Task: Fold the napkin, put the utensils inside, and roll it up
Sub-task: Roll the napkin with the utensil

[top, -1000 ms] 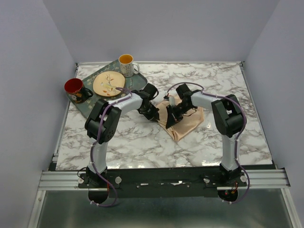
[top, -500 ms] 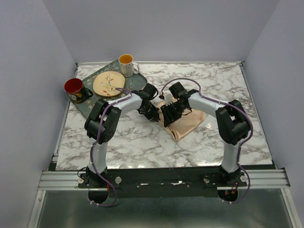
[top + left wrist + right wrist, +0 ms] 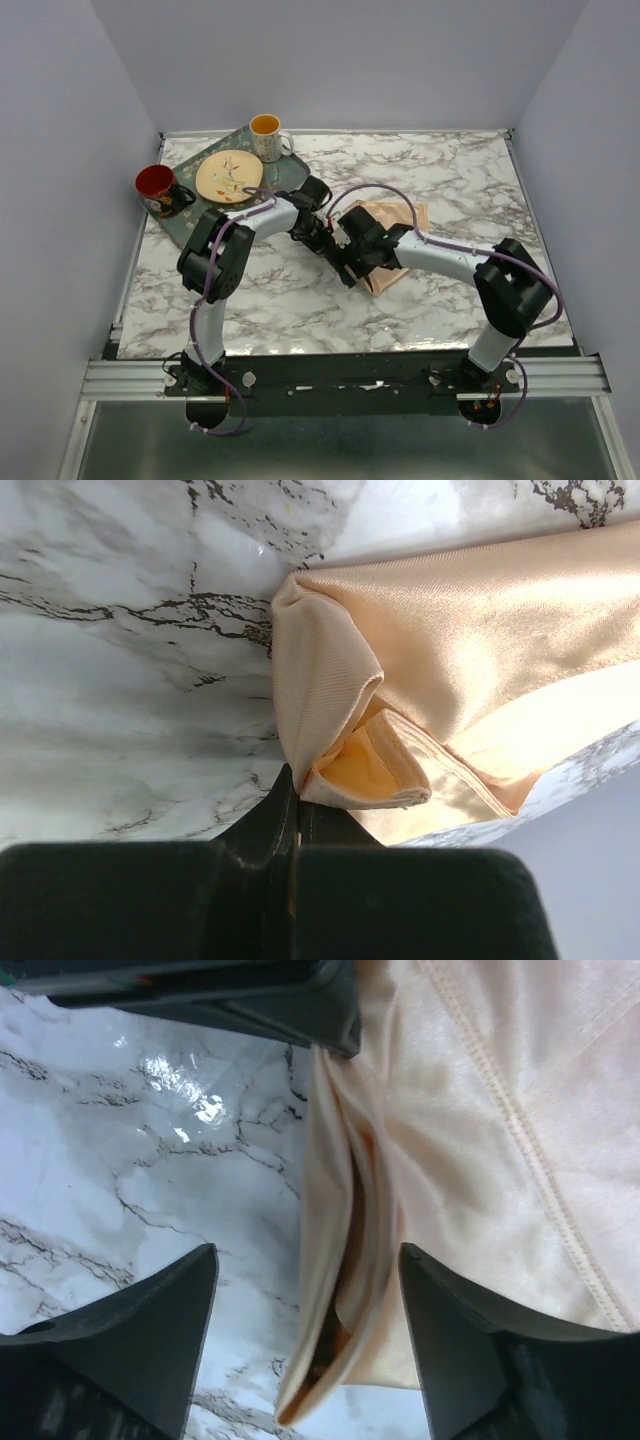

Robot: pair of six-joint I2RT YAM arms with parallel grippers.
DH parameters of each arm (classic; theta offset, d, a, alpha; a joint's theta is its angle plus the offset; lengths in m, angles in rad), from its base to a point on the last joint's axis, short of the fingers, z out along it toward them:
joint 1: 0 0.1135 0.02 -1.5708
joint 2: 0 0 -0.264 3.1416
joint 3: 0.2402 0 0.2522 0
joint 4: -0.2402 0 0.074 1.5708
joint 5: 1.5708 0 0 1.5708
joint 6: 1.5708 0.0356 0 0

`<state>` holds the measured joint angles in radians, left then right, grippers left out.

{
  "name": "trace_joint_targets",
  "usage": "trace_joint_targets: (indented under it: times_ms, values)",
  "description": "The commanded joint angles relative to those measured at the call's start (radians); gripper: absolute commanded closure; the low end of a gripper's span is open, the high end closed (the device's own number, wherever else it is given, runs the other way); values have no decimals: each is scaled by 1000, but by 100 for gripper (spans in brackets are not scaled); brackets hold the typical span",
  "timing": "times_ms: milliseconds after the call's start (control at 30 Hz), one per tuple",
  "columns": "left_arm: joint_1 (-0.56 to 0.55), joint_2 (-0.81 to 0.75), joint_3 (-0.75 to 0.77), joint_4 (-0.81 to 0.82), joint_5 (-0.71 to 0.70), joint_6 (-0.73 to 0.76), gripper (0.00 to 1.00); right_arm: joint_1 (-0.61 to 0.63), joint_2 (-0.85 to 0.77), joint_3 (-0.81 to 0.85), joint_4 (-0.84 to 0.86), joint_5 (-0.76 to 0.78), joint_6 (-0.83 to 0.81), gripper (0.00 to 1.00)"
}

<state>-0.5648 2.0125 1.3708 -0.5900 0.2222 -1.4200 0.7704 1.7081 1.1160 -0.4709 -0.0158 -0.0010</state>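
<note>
The right tool (image 3: 305, 1260) has its jaws wide apart, straddling the folded edge of the peach napkin (image 3: 480, 1160) on the marbled worktop (image 3: 120, 1160). A dark slit runs inside the fold. The black left tool (image 3: 250, 1010) crosses the top, meeting the fold.

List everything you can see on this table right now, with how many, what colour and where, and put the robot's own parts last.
napkin: one, peach-tan, folded, mid-table
utensils: none in sight
tray: one, dark green, back left corner
plate: one, cream with floral print, on the tray
red mug: one, at the tray's left end
white mug: one, orange inside, at the tray's far end
table: one, white marble with grey veins
left arm: one, white and black, reaching to the napkin's left edge
right arm: one, white and black, lying across the napkin
left hand: one, black, shut on a napkin fold
right hand: one, black, open, straddling the napkin's folded edge
</note>
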Motion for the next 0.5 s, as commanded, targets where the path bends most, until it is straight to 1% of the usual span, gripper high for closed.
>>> trace_joint_targets:
  times_ms: [0, 67, 100, 167, 233, 333, 367, 400, 467]
  values:
    - [-7, 26, -61, -51, -26, -20, 100, 70, 10, -68, 195, 206, 10, 0]
    - [-6, 26, -68, -50, -20, -19, 100, 110, 12, -85, 251, 253, -40, 0]
    - [-6, 25, -72, -51, -14, -19, 100, 119, 18, -85, 258, 313, -43, 0]
    - [-6, 17, -75, -50, -14, -22, 100, 135, 44, -71, 259, 336, -50, 0]
    - [-7, 12, -75, -50, -17, -23, 100, 144, 65, -71, 273, 372, -51, 3]
    - [-4, 3, -79, -51, -14, -28, 100, 147, 87, -61, 270, 396, -41, 9]
    - [-4, 0, -82, -50, -11, -30, 100, 145, 97, -59, 268, 395, -40, 17]
    - [-4, -1, -84, -51, -11, -33, 100, 147, 102, -61, 270, 389, -42, 22]
    - [-4, -6, -87, -50, -7, -34, 100, 147, 111, -64, 267, 393, -37, 27]
